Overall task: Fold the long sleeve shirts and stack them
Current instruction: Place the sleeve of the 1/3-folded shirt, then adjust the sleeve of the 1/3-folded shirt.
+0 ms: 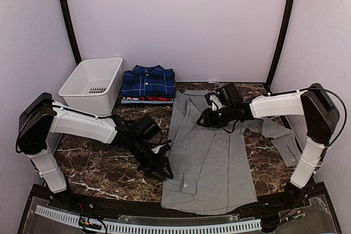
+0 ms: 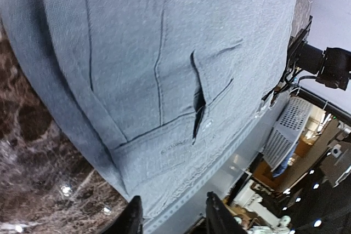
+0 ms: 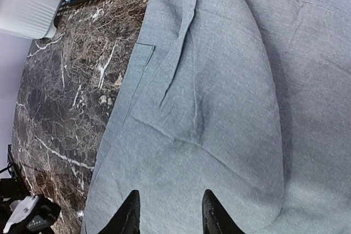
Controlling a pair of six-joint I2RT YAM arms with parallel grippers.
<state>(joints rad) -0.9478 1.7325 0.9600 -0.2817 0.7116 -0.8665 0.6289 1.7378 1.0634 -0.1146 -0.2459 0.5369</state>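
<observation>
Dark marble bench (image 1: 93, 163) below. Laid flat across its middle, light grey shirt (image 1: 211, 157), one sleeve folded in, the other trailing right. White basket (image 1: 90, 83) far left; beside it, folded plaid shirt (image 1: 147, 82) atop red-edged shirt (image 1: 149, 99). Left hand (image 1: 160, 167) released, just beside the grey shirt's left edge; right hand (image 1: 205, 118) released, over its upper part.

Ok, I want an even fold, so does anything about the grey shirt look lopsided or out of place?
Yes. The plain light grey button-up shirt is lopsided: one sleeve is folded over the body, but the sleeve on the right arm's side sprawls crookedly across the dark marble table.
</observation>
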